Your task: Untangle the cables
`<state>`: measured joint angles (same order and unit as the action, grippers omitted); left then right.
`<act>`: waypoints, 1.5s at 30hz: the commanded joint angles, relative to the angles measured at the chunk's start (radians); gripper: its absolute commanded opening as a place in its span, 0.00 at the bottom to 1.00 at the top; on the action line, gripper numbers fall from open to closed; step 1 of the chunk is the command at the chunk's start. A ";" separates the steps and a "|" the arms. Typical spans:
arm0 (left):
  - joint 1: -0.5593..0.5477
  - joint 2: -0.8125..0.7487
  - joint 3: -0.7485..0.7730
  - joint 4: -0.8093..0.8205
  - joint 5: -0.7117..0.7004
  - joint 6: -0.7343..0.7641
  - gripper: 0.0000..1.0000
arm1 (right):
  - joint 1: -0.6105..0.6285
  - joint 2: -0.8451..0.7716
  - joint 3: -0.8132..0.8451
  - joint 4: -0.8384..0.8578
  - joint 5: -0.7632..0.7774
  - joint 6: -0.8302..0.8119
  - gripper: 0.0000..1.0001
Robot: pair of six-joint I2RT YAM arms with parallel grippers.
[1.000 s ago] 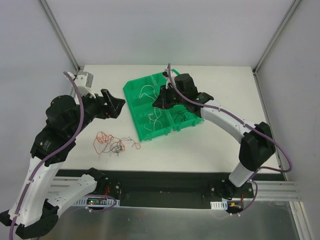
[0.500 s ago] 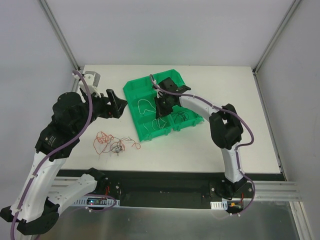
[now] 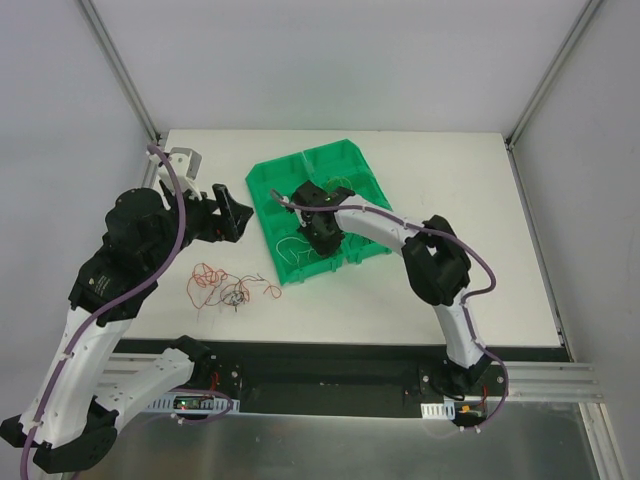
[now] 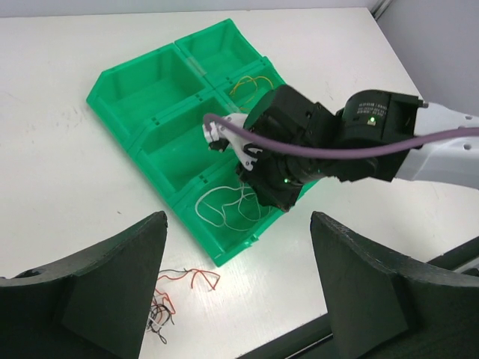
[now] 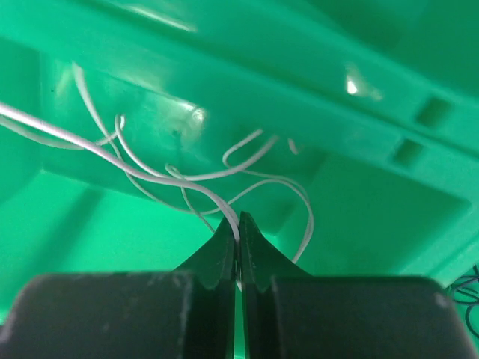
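Note:
A tangle of thin orange, red, black and white cables [image 3: 225, 288] lies on the white table, left of the green tray [image 3: 262, 182]. In the left wrist view the tangle [image 4: 171, 295] shows beside the left finger. My right gripper [image 3: 322, 236] reaches down into the tray's near-left compartment. It is shut on a white cable [image 5: 150, 173], pinched at the fingertips [image 5: 239, 224], above more white loops [image 4: 228, 211]. My left gripper [image 3: 228, 210] hangs open over the table left of the tray, its fingers [image 4: 127, 262] wide apart with nothing between them.
The tray [image 4: 142, 78] has several compartments; one in the middle of the right side holds yellowish wires [image 4: 251, 82]. Dark wires [image 5: 468, 292] show in a neighbouring compartment. The right arm's purple hose [image 4: 359, 146] crosses over the tray. The table's front edge runs close in front of the tangle.
My right gripper has swung from the tray's middle to its near-left compartment, staying shut. The left arm shifted only slightly and stays open.

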<state>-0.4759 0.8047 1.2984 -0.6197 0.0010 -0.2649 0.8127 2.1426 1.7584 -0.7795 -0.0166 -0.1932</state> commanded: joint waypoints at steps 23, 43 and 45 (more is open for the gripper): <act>0.011 0.062 -0.137 -0.020 0.037 -0.119 0.78 | 0.028 -0.260 0.145 -0.175 0.084 0.067 0.62; 0.351 0.395 -0.324 -0.252 -0.030 -0.697 0.75 | 0.013 -0.915 -0.549 -0.084 0.096 0.313 0.63; 0.407 0.439 -0.318 -0.247 -0.074 -0.701 0.72 | 0.011 -0.966 -0.582 -0.092 0.099 0.304 0.63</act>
<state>-0.1574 1.1671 0.9764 -0.8284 -0.0093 -0.8639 0.8261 1.3003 1.2152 -0.8753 0.0891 0.0849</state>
